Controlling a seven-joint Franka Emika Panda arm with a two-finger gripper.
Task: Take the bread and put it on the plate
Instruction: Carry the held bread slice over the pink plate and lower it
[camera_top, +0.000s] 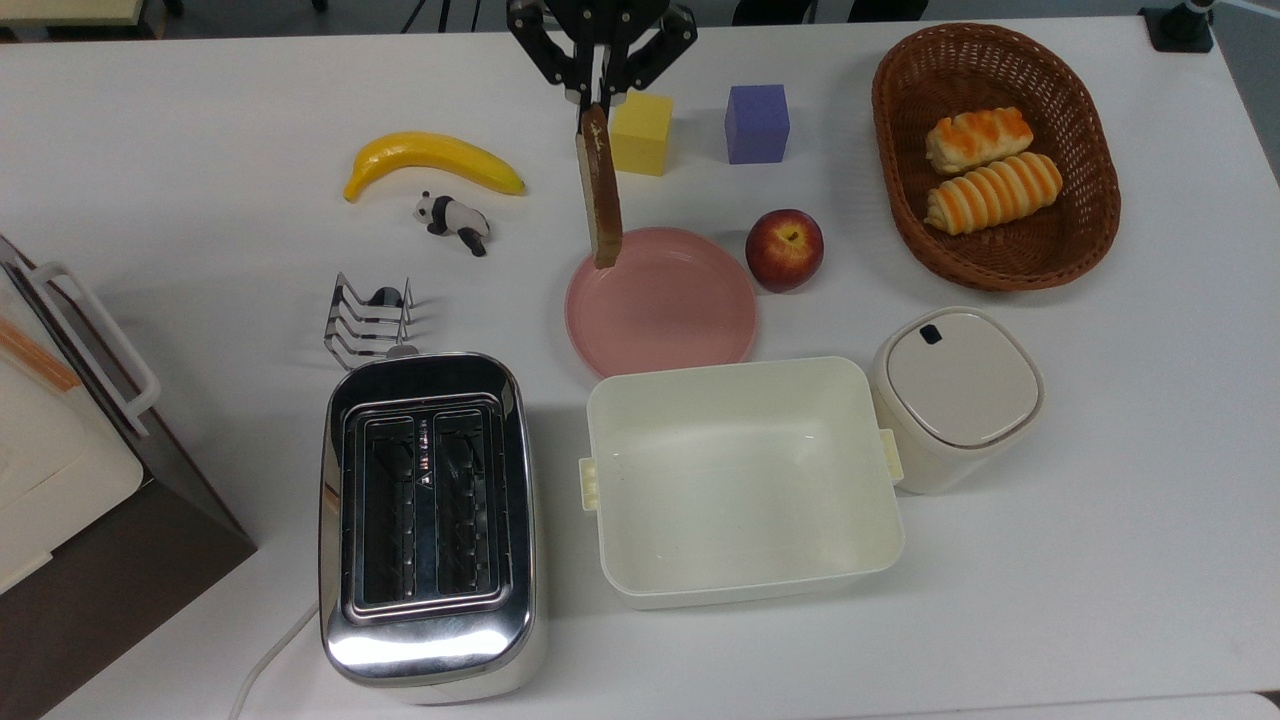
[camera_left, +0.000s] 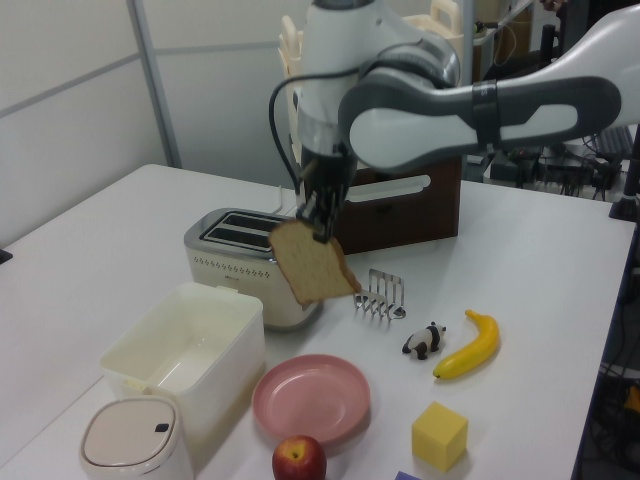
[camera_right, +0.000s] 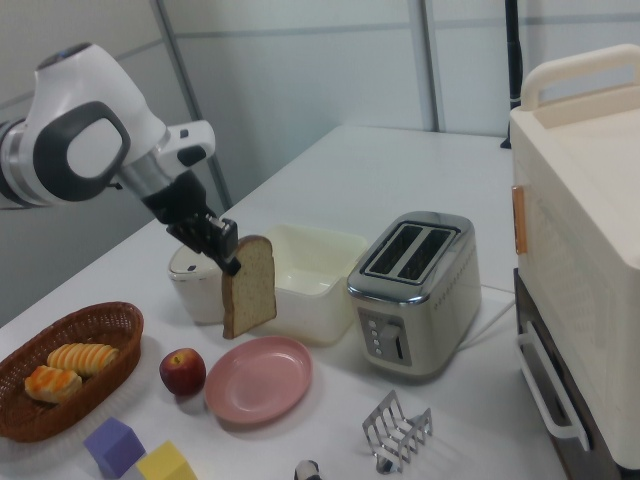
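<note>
**Hanging bread above the pink plate**

Gripping the bread (camera_left: 313, 274) by its top crust, the gripper (camera_top: 596, 98) holds the slice in the air with its fingers (camera_right: 226, 258) clenched on it. The slice hangs edge-down and slightly tilted, clear of the toaster (camera_left: 255, 262). In the top view its lower end lies over the plate (camera_top: 680, 320) at the top view's left rim. The plate sits on the table (camera_top: 1100, 500), just beside an apple (camera_top: 785, 249) and the cream tub (camera_top: 742, 478).
</note>
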